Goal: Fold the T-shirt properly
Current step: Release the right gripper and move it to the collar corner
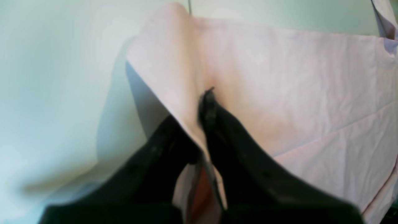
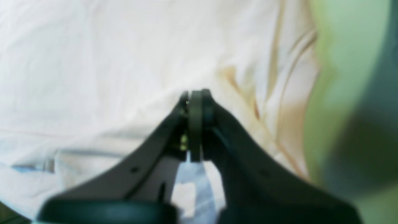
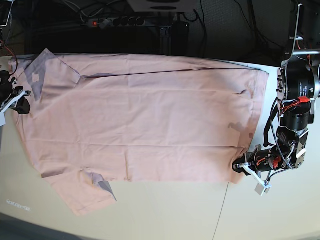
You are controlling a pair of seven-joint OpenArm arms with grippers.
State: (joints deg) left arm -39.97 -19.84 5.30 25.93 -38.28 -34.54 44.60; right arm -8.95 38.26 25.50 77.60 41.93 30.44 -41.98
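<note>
While one pink T-shirt (image 3: 145, 120) lies spread across the pale tabletop (image 3: 170, 210), two arms work its edges: the left gripper (image 3: 239, 166), at 4 o'clock, has its fingers clenched on the hem corner, and the right gripper (image 2: 195, 102), at 9 o'clock, holds nothing. Dark cables (image 3: 125, 20) crowd 12 o'clock.

one t-shirt (image 3: 145, 120); two grippers: left gripper (image 3: 239, 166), right gripper (image 3: 22, 100); one table (image 3: 165, 210).
</note>
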